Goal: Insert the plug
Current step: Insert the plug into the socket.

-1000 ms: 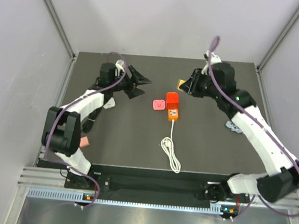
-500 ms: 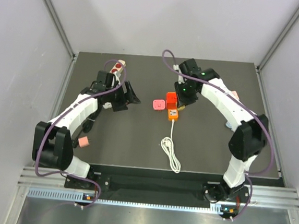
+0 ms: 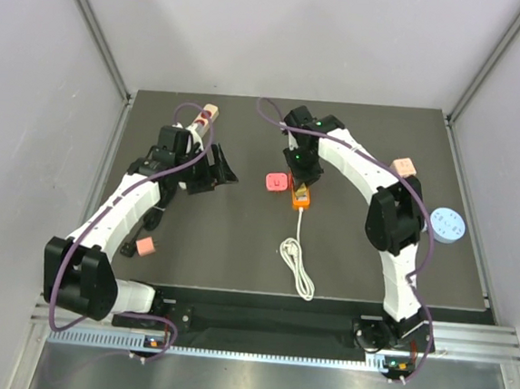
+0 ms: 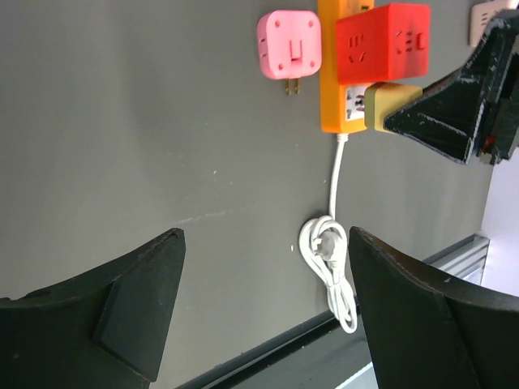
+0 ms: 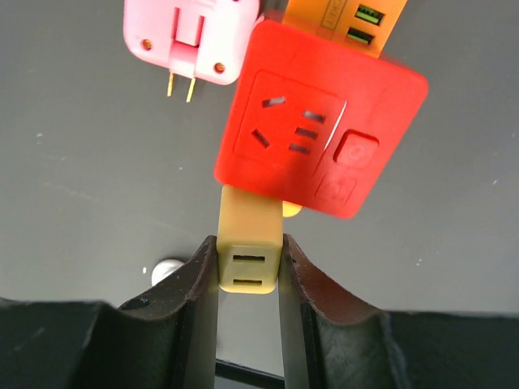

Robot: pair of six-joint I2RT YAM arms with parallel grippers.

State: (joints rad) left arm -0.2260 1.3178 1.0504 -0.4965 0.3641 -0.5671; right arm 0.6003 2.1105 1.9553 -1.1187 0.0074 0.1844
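The plug (image 5: 320, 121), a bright red cube, sits on the orange power strip (image 4: 331, 89), which lies mid-table. My right gripper (image 5: 250, 279) is shut on a small yellow adapter block (image 5: 250, 243) with two slots in its end. That block is pressed against the strip right beside the red plug (image 4: 383, 40). Seen from above, the right gripper (image 3: 298, 175) hangs over the strip (image 3: 301, 198) and hides the plug. My left gripper (image 4: 266, 235) is open and holds nothing. It hovers left of the strip (image 3: 221, 168), facing it.
A pink adapter (image 3: 275, 183) lies prongs out, just left of the strip. The strip's white cord (image 3: 297, 266) is coiled toward the front edge. A pink cube (image 3: 405, 165) and a pale blue disc (image 3: 448, 225) lie on the right. A small pink block (image 3: 145, 245) lies front left.
My right arm sank almost straight down, carrying the yellow block onto the power strip. The left gripper drew back a little to the left and stayed open.
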